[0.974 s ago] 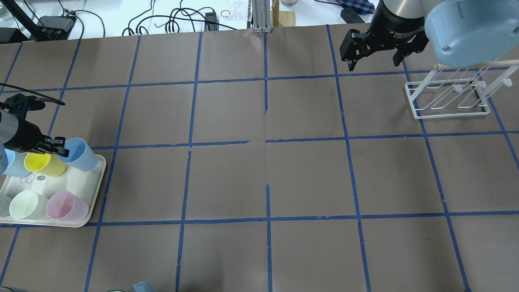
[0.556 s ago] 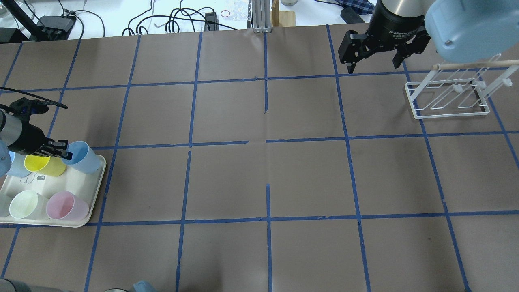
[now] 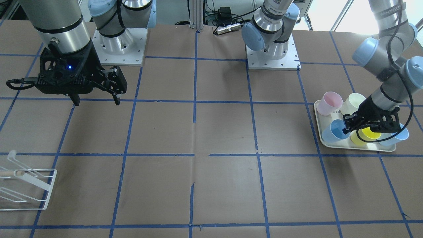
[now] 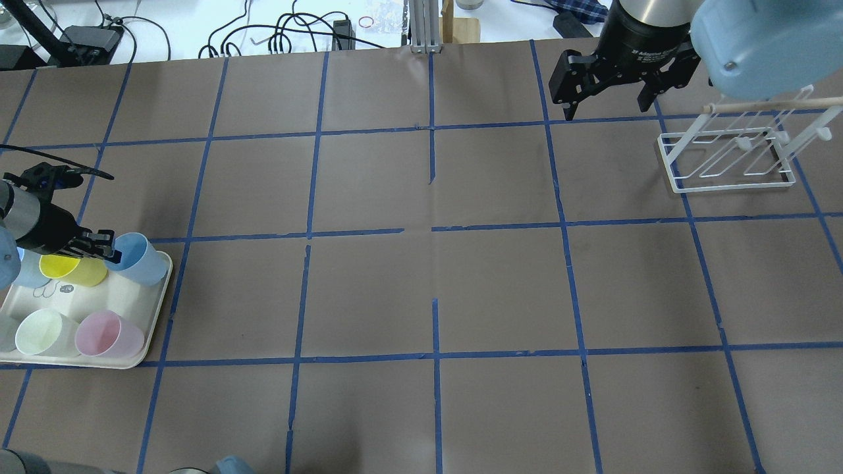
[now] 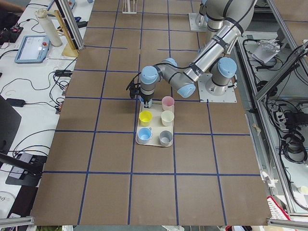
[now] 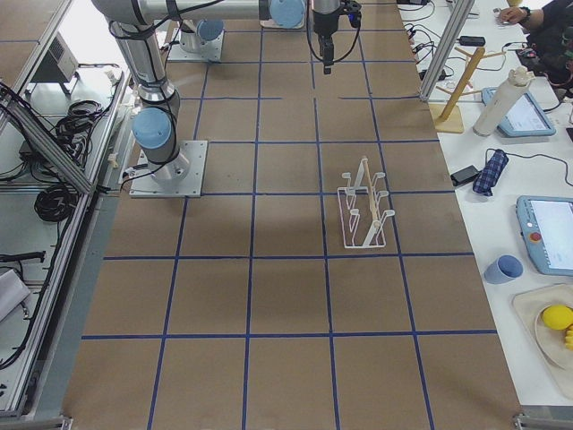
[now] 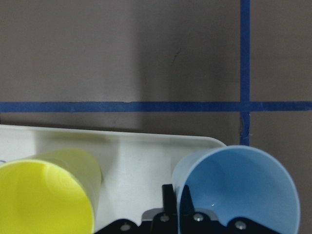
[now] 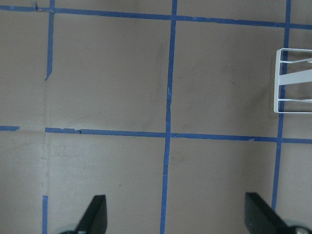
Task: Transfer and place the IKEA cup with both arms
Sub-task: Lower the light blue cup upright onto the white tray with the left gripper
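Observation:
The IKEA cup [image 4: 139, 260], pale blue with a deeper blue inside, stands at the far right corner of a white tray [image 4: 155, 315] on the table's left side. It also shows in the front-facing view [image 3: 333, 132] and the left wrist view [image 7: 239, 190]. My left gripper [image 4: 109, 249] is shut on its rim, one finger inside and one outside the wall [image 7: 168, 201]. Whether the cup's base rests on the tray I cannot tell. My right gripper [image 4: 606, 92] is open and empty, held above the table's far right part.
The tray also holds a yellow cup [image 4: 69, 268] right beside the held one, a paler blue cup [image 4: 26, 271], a cream cup [image 4: 39, 332] and a pink cup [image 4: 105, 334]. A white wire rack [image 4: 724, 158] stands near the right gripper.
My left gripper and the blue cup's rim have moved a little lower. The right gripper has barely moved.

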Robot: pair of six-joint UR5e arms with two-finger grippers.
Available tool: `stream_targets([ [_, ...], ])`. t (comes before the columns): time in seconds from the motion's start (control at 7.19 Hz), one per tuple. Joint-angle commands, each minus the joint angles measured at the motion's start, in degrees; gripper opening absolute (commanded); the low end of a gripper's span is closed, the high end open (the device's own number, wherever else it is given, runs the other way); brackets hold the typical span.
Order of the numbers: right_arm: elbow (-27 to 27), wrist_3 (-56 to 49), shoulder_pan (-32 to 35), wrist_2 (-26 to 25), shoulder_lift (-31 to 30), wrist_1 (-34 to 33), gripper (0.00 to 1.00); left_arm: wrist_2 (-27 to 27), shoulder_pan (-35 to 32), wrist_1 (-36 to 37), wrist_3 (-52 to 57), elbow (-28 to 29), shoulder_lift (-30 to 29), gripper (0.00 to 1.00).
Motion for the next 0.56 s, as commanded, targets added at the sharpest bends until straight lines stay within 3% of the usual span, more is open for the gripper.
stream_targets([
  [0.0,0.0,0.0,-0.1,0.0,0.0,0.1,1.00,0.0,0.0,0.0,0.0,0.1,-0.1,0.53],
  [0.14,0.0,0.0,0.0,0.1,-0.1,0.1,1.00,-0.1,-0.1,-0.2,-0.3,0.2,0.0,0.77],
  [0.42,0.0,-0.1,-0.1,0.3,-0.2,0.3,1.00,-0.1,-0.7,-0.3,-0.6,0.7,0.3,0.89],
])
